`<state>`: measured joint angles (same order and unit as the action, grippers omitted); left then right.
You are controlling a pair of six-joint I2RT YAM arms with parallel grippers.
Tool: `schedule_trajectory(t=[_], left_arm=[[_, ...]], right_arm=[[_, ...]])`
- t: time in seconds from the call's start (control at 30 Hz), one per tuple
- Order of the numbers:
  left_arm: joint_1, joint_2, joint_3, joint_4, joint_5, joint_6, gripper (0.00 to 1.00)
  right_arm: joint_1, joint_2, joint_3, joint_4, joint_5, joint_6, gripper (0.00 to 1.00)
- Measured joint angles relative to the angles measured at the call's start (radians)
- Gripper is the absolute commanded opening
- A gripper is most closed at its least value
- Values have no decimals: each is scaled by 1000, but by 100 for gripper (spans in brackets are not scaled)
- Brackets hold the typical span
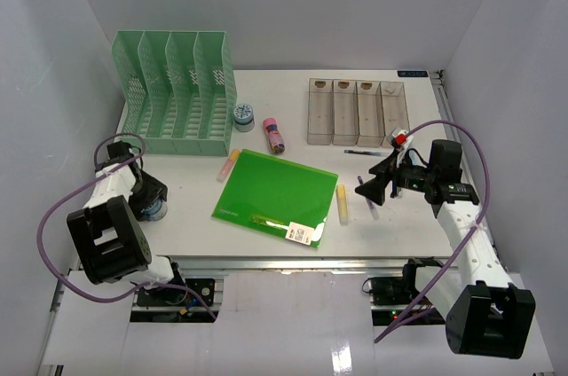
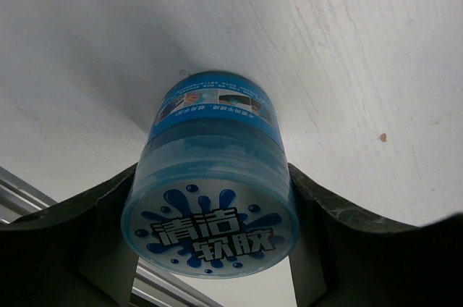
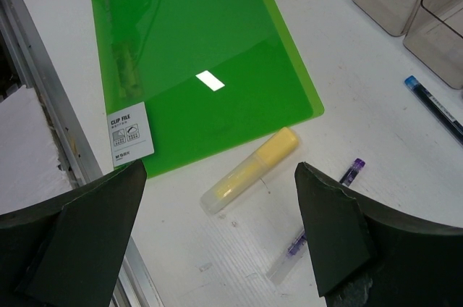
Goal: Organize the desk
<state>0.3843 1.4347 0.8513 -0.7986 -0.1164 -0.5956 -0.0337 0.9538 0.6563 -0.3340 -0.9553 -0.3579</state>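
The desk (image 1: 191, 194) is a white tabletop with a metal rail (image 1: 293, 261) along its front. My left gripper (image 1: 151, 203) is at the front left, shut on a blue round jar (image 2: 213, 184) that rests on the desk; its fingers (image 2: 340, 227) press both sides. My right gripper (image 1: 377, 183) is open and empty, hovering above a yellow highlighter (image 3: 249, 169) and a purple pen (image 3: 289, 253). In the right wrist view the gripper (image 3: 218, 177) has the highlighter between its fingers (image 3: 87, 234). A green clip file (image 1: 275, 197) lies flat mid-desk.
A green slotted file rack (image 1: 173, 92) stands at the back left. A clear four-compartment tray (image 1: 357, 112) is at the back right, with a blue pen (image 1: 366, 152) before it. A second blue jar (image 1: 243, 117), a pink tube (image 1: 273, 135) and a pink-yellow marker (image 1: 228, 165) lie between.
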Motion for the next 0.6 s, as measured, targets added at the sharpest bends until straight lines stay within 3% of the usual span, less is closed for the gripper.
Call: schedule_trajectory(t=[0.13, 0.23, 0.43, 0.6], left_arm=[[0, -19, 0, 4, 47, 32, 9], [1, -51, -4, 23, 142, 70, 6], [-25, -187, -17, 81, 478, 120, 5], [-187, -282, -18, 159, 694, 97, 5]], right_arm=[[1, -3, 0, -1, -15, -10, 90], [5, -3, 0, -8, -34, -25, 90], [67, -5, 0, -37, -73, -94, 90], [164, -12, 0, -57, -78, -171, 90]])
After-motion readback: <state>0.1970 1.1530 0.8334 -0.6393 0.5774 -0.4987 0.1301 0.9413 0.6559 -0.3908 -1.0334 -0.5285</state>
